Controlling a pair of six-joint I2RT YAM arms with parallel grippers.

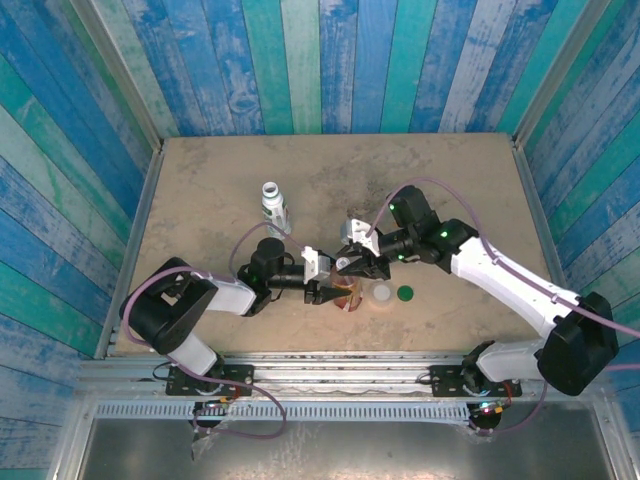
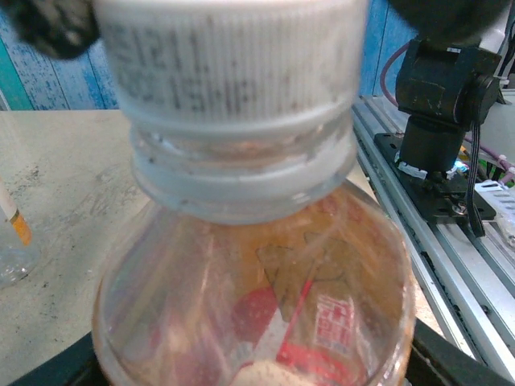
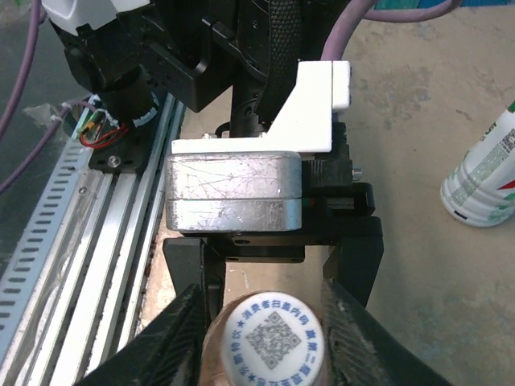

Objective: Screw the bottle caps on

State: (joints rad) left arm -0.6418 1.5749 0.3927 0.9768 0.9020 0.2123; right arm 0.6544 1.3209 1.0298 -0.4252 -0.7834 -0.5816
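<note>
Table [image 1: 200, 190], rough and beige, carries everything. Near its front edge stands the amber bottle [image 2: 257, 305], thin clear plastic, probably light and squashy, its body clamped in the left claw [image 1: 333, 292]. The right claw [image 3: 269, 346] is open round its small white cap [image 2: 233, 64], whose ribbed sides offer the surest hold. A smooth green cap [image 1: 405, 294] lies nearby.

1. The top camera hangs high over the near edge, looking steeply down across the whole table [image 1: 200, 190] to the blue plank walls [image 1: 330, 60].
2. The left wrist camera looks level along the table, pressed close to the amber bottle [image 2: 257, 314] (the right arm's base [image 2: 438, 104] stands behind).
3. The right wrist camera looks down on that bottle's cap [image 3: 269, 342] from close above; all three views share the bottle.
</note>
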